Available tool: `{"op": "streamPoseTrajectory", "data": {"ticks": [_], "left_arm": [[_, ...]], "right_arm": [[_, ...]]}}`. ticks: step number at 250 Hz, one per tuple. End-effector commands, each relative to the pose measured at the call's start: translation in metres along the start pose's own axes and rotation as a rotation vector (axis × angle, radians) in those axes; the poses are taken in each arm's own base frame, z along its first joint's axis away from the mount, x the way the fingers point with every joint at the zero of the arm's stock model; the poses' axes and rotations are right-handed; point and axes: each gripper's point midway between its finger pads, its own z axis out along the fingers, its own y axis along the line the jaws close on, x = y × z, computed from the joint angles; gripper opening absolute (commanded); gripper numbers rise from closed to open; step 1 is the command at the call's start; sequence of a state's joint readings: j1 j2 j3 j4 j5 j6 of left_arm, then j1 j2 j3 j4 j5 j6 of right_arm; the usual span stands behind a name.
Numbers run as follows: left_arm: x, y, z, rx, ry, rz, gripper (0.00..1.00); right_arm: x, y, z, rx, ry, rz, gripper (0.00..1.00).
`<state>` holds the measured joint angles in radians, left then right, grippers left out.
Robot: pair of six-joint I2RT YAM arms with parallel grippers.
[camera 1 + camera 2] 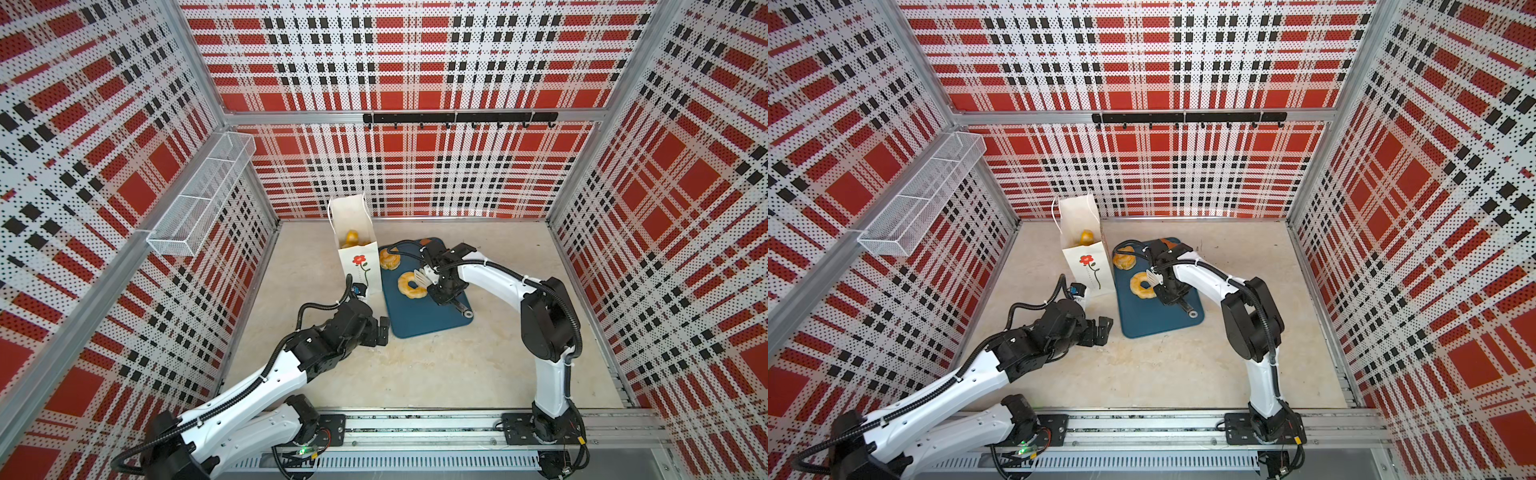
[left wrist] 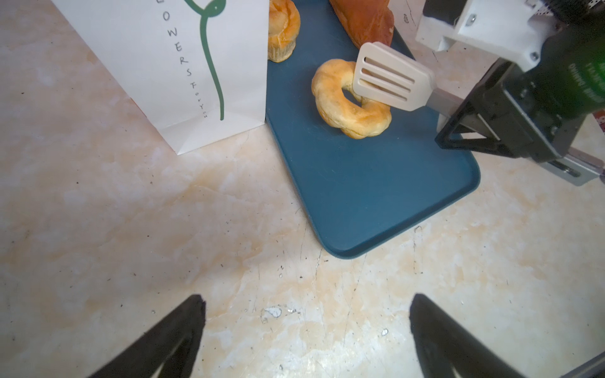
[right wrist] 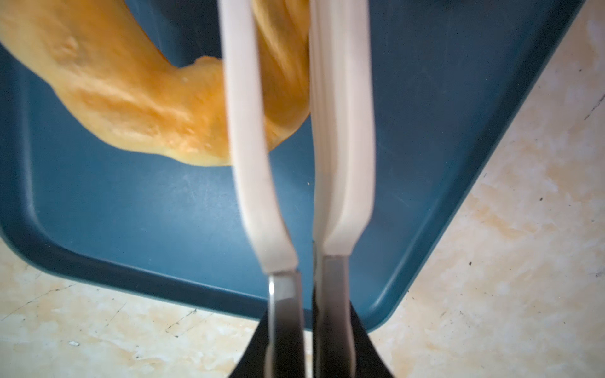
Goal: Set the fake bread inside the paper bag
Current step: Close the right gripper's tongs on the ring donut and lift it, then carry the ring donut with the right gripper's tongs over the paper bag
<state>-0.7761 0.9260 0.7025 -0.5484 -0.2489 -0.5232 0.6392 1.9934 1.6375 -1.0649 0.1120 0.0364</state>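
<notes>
A golden ring doughnut (image 1: 408, 285) (image 1: 1140, 286) of the fake bread lies on a blue tray (image 1: 419, 318) (image 2: 360, 183). My right gripper (image 1: 441, 287) (image 3: 309, 314) is shut on the metal handles of white slotted tongs (image 2: 389, 78) (image 3: 248, 131), whose blades pinch one side of the doughnut (image 3: 131, 91). A round bun (image 1: 390, 258) (image 2: 283, 29) and a darker orange-brown piece (image 2: 363, 19) lie further back on the tray. The white paper bag (image 1: 360, 272) (image 2: 157, 65) stands upright left of the tray, with yellow bread (image 1: 352, 237) inside. My left gripper (image 1: 383, 330) (image 2: 306, 327) is open and empty over the table.
A white wire basket (image 1: 199, 195) hangs on the left wall and a black hook rail (image 1: 459, 117) on the back wall. The bag's base touches the tray's left edge. The tongs' ring end (image 1: 467, 313) sticks out over the tray's right edge.
</notes>
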Motion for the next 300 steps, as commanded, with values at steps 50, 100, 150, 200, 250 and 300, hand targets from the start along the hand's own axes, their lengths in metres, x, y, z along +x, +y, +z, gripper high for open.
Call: {"op": "streamPoseTrajectory", "data": {"ticks": [50, 100, 150, 200, 250, 300], "left_arm": [[-0.021, -0.005, -0.016, 0.017, -0.065, 0.005, 0.99], [-0.027, -0.008, -0.02, 0.028, -0.075, 0.017, 0.99], [-0.032, -0.01, -0.023, 0.034, -0.083, 0.024, 0.99], [-0.038, -0.008, -0.029, 0.033, -0.096, 0.029, 0.99], [-0.045, -0.005, -0.037, 0.03, -0.115, 0.027, 1.0], [-0.051, 0.002, -0.043, 0.022, -0.125, 0.023, 0.99]], "right_arm": [[-0.011, 0.001, -0.034, -0.036, -0.123, 0.043, 0.27], [-0.011, 0.003, -0.045, -0.047, -0.155, 0.051, 0.27], [-0.014, 0.007, -0.055, -0.057, -0.183, 0.053, 0.28], [-0.017, 0.011, -0.065, -0.067, -0.212, 0.051, 0.28], [-0.02, 0.014, -0.072, -0.082, -0.236, 0.053, 0.28], [-0.02, 0.016, -0.079, -0.082, -0.252, 0.058, 0.28]]}}
